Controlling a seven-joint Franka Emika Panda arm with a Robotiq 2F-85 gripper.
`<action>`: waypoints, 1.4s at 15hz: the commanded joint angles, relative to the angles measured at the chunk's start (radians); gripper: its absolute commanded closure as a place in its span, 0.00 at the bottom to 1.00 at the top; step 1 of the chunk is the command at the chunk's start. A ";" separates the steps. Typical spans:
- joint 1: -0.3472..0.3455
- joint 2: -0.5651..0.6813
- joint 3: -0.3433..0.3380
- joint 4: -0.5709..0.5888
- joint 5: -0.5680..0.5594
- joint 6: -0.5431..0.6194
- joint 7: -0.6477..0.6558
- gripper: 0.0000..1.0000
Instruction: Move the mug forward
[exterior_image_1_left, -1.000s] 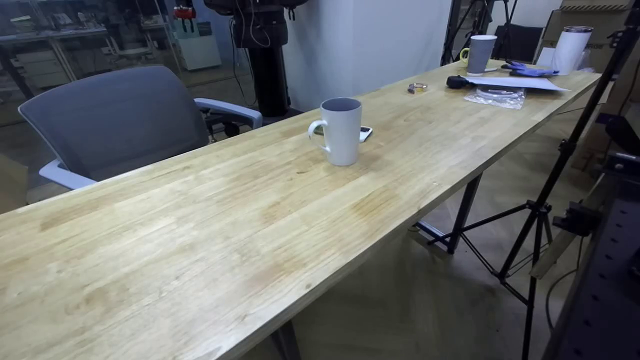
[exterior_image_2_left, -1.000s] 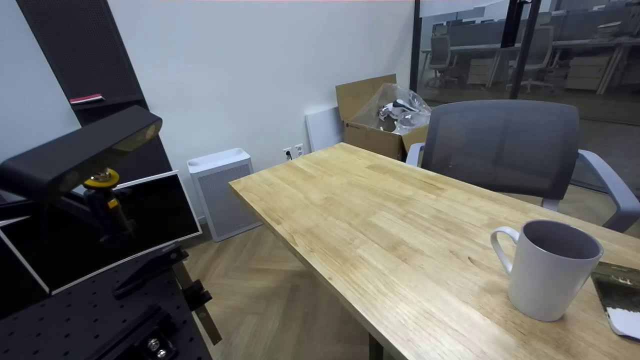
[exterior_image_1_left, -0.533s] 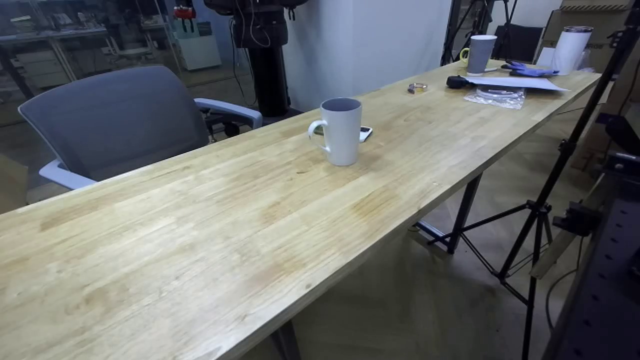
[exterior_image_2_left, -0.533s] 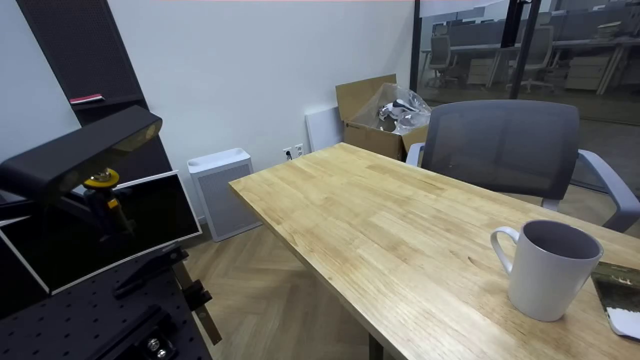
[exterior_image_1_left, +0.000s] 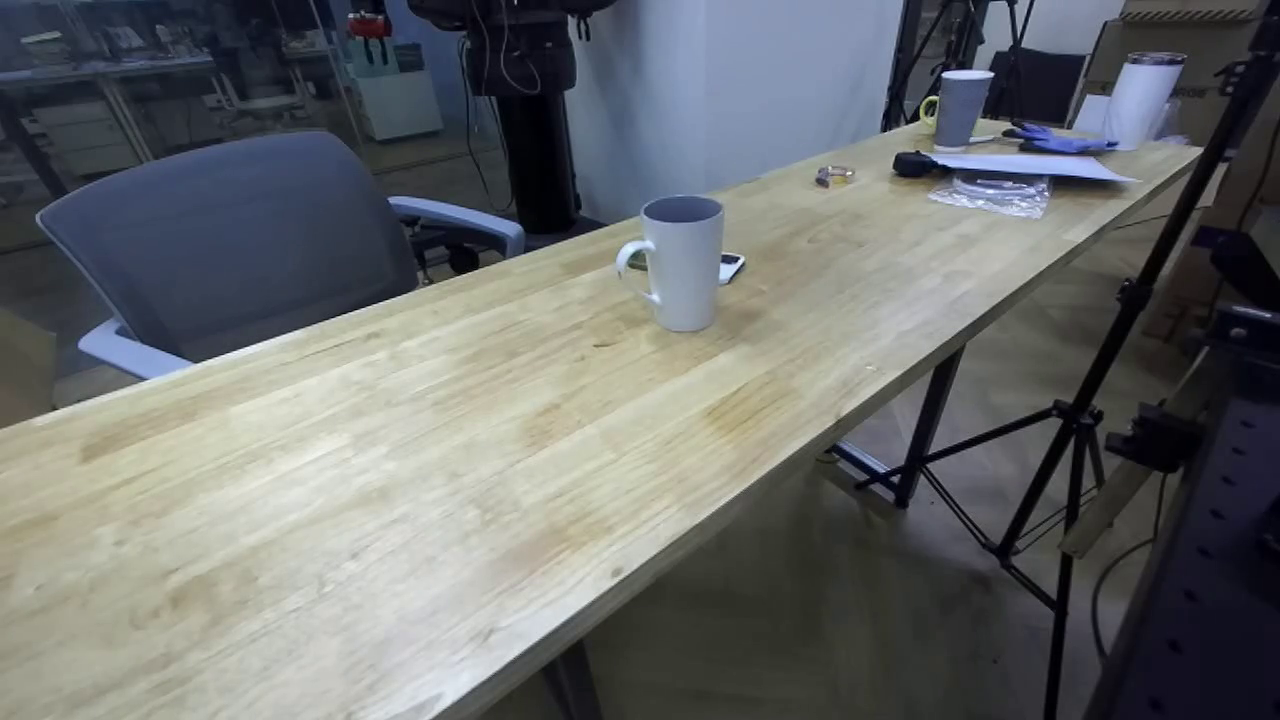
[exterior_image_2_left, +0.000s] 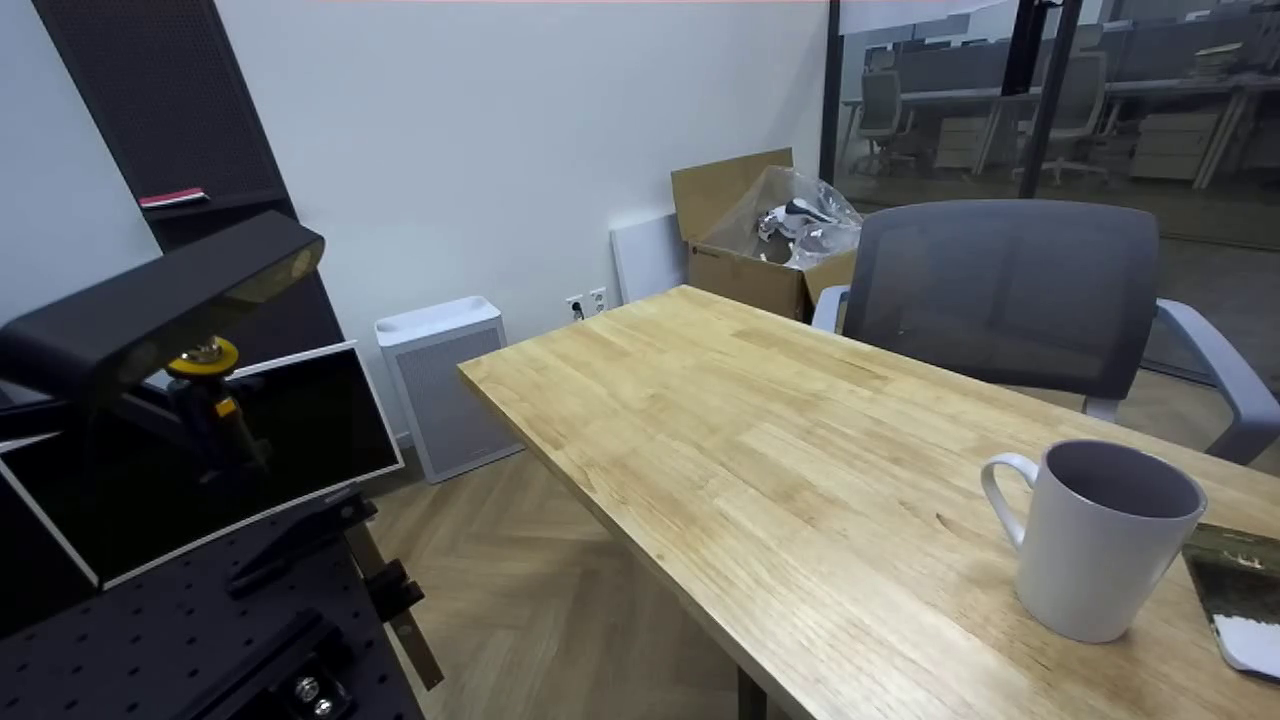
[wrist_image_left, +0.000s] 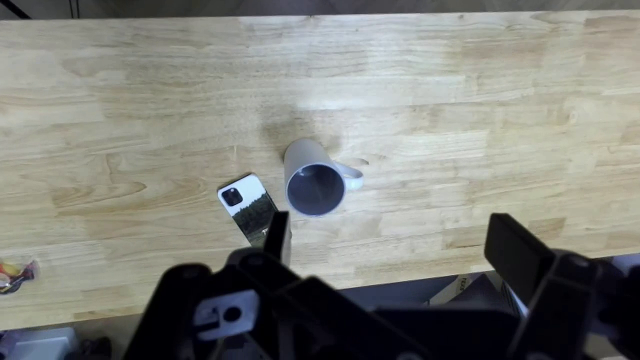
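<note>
The plain white mug stands upright on the wooden table in both exterior views, near the middle (exterior_image_1_left: 686, 270) and at the lower right (exterior_image_2_left: 1090, 560). Its loop handle and dark inside show. In the wrist view I see the mug (wrist_image_left: 306, 156) from above, with its handle to the right. My gripper (wrist_image_left: 389, 220) is open and empty, its fingers wide apart. In the picture, the mug lies above the left finger, outside the jaws; they do not appear to touch, and the height between them I cannot tell. The exterior views do not show the gripper.
A phone (wrist_image_left: 250, 202) lies on the table (wrist_image_left: 450, 125) close beside the mug. A wrapped item (wrist_image_left: 17, 275) is farther along. At the far end stand a grey cup (exterior_image_1_left: 960, 112), a white tumbler (exterior_image_1_left: 1143, 103), gloves (exterior_image_1_left: 1055, 140) and papers. A chair (exterior_image_2_left: 1000, 300) stands at the long edge.
</note>
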 joint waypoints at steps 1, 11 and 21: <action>-0.003 0.186 0.016 0.166 0.033 0.048 0.007 0.00; -0.058 0.561 0.085 0.467 -0.006 0.113 0.079 0.00; -0.109 0.715 0.120 0.548 -0.036 0.078 0.077 0.00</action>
